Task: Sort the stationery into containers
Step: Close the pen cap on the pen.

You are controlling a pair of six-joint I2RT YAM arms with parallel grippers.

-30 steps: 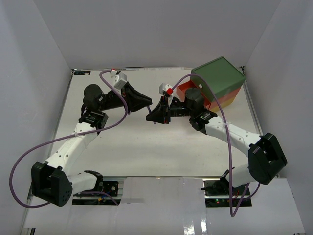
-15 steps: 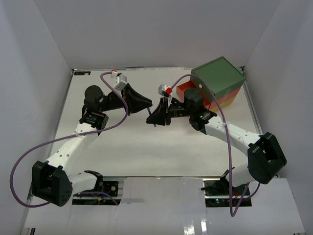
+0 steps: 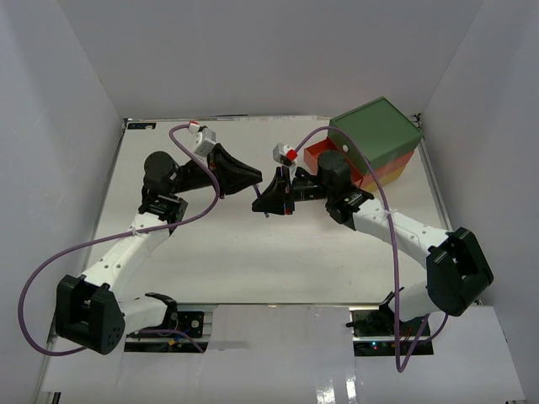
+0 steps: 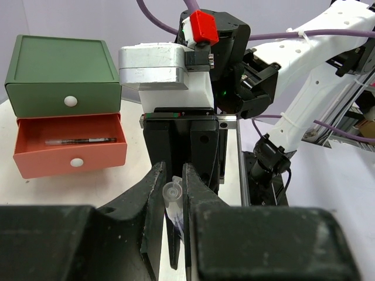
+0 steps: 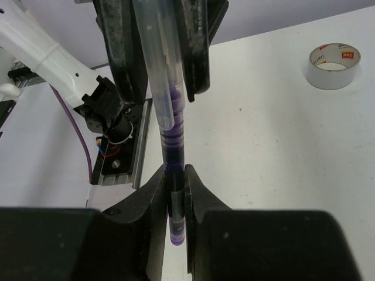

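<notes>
A handover was under way, as I judged it: one pen shared between both arms, held above the table. The left gripper had its jaws drawn nearly together, pinching the clear, rounded end of the pen. That end sat right between those jaws.

The pen's long axis ran crosswise to the right jaws. Its clear end pointed into the left jaws, and its purple-banded end lay between the right ones. The right gripper was likewise closed down to a narrow slit on the dark, purple part of the barrel, so both seemed to have a hold.

Beyond the left jaws, the orange-red drawer of the chest stood pulled out, a thin pen lying in it. The next move, I reckoned, called for the left jaws to let go cleanly without dragging the barrel askew. The right arm could then swing the pen lengthwise into that drawer.
</notes>
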